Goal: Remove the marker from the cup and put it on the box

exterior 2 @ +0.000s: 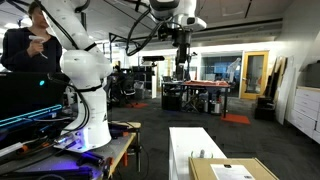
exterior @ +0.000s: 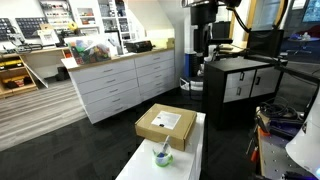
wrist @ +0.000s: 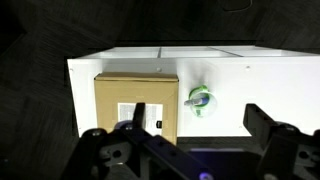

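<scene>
The brown cardboard box (wrist: 135, 103) with a white label lies on the white table (wrist: 250, 85). It also shows in both exterior views (exterior: 166, 124) (exterior 2: 236, 171). The pale green cup (wrist: 201, 100) stands just beside the box, also seen in an exterior view (exterior: 162, 156). The dark bluish marker (wrist: 199, 97) sits inside the cup. My gripper (wrist: 200, 135) is open and empty. It hangs high above the table (exterior 2: 182, 58), well clear of the cup and the box.
The table is narrow with dark floor on all sides. A black cabinet (exterior: 240, 85) and white drawer units (exterior: 125, 85) stand behind it. A person (exterior 2: 30, 45) and the white robot body (exterior 2: 85, 70) are off to one side.
</scene>
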